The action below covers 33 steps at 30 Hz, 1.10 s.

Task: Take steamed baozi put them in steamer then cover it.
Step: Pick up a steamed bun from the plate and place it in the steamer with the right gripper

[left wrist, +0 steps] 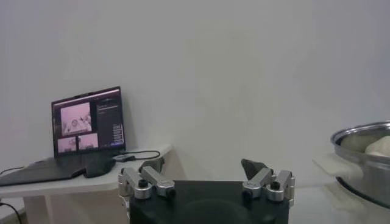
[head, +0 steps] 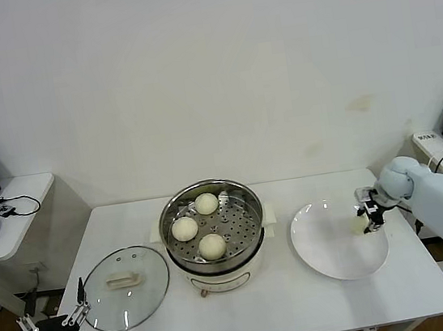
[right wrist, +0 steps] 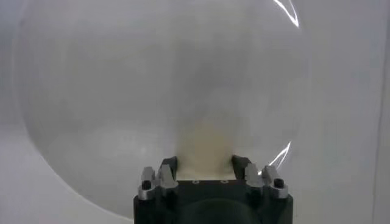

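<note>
- Three steamed baozi already sit in the steamer; we judge most loading done
- Our right gripper clasps the fourth bun over the plate's right edge
- The cover lies left of the steamer; our left gripper waits, spread, at the table's near-left corner

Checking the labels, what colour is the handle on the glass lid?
Cream-white; the handle on the glass lid shows best in the head view.
</note>
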Each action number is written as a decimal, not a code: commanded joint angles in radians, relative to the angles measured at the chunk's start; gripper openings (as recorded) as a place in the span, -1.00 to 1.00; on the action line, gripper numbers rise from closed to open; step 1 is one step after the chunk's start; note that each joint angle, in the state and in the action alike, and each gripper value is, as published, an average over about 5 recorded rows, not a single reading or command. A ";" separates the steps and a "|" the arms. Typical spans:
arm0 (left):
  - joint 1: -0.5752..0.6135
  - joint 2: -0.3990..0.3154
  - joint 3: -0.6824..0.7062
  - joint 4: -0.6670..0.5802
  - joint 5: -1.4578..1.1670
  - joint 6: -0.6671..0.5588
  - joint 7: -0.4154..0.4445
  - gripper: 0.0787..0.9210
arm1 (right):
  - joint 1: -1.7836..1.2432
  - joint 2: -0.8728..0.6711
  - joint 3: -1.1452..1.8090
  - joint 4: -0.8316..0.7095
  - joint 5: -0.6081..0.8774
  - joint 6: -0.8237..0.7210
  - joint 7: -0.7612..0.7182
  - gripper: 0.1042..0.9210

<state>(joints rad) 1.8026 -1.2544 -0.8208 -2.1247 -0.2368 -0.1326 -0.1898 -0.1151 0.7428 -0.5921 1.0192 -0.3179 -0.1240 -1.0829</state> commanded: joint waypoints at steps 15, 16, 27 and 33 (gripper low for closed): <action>-0.028 0.008 0.020 0.010 0.003 0.007 0.003 0.77 | 0.685 -0.018 -0.486 0.396 0.492 -0.259 0.005 0.13; -0.029 0.009 0.020 0.011 0.002 0.007 0.003 0.77 | 0.715 0.008 -0.505 0.397 0.522 -0.275 0.021 0.13; -0.027 0.003 0.021 0.013 0.001 0.008 -0.001 0.77 | 0.759 0.272 -0.584 0.412 0.777 -0.456 0.183 0.14; -0.021 -0.003 0.015 0.004 0.001 0.005 -0.001 0.77 | 0.667 0.371 -0.580 0.389 0.836 -0.522 0.264 0.14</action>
<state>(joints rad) 1.7790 -1.2567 -0.8047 -2.1172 -0.2361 -0.1267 -0.1906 0.5369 0.9241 -1.0998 1.3936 0.3310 -0.5088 -0.9438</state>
